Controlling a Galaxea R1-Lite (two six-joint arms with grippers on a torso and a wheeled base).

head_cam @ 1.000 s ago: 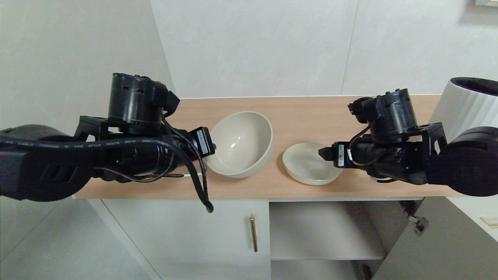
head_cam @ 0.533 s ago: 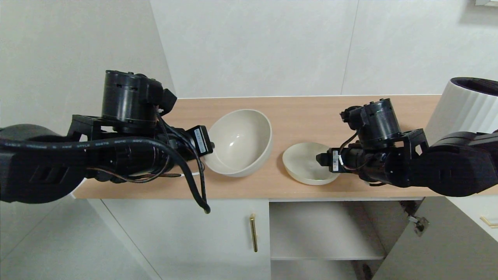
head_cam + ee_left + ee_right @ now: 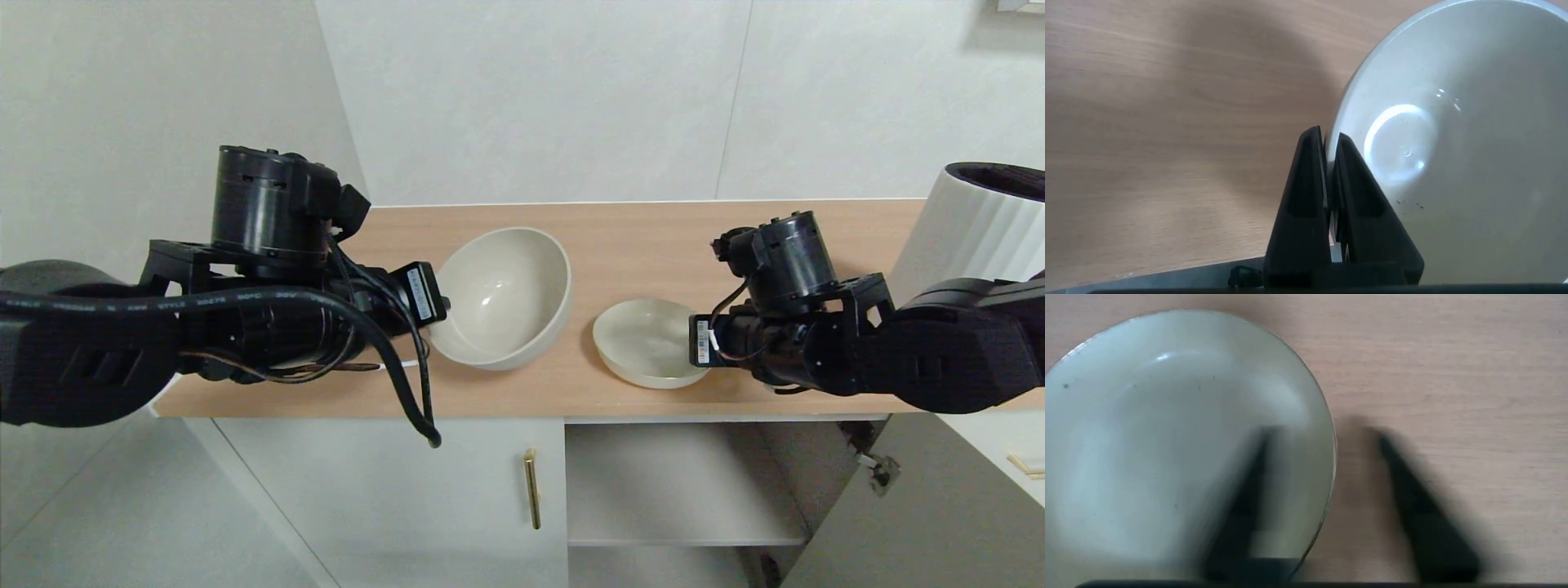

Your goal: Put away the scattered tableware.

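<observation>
A large cream bowl (image 3: 506, 298) stands tilted over the wooden countertop (image 3: 637, 237), its mouth turned up and towards me. My left gripper (image 3: 438, 314) is shut on its left rim. In the left wrist view the left gripper (image 3: 1327, 143) pinches the thin edge of the bowl (image 3: 1454, 163). A shallow pale dish (image 3: 645, 339) lies flat to the right of the bowl. My right gripper (image 3: 692, 341) is at the dish's right edge. In the right wrist view the right gripper (image 3: 1319, 441) is open, one finger over the dish (image 3: 1167, 441) and the other over bare wood.
A tall white ribbed vessel (image 3: 971, 220) stands at the counter's right end. Below the counter, the right cabinet compartment (image 3: 669, 482) is open with its door (image 3: 890, 506) swung out. The left door has a gold handle (image 3: 531, 488). The wall runs close behind.
The left gripper has raised the bowl slightly. The right arm has dropped lower and moved slightly to the left, at the dish's right rim.
</observation>
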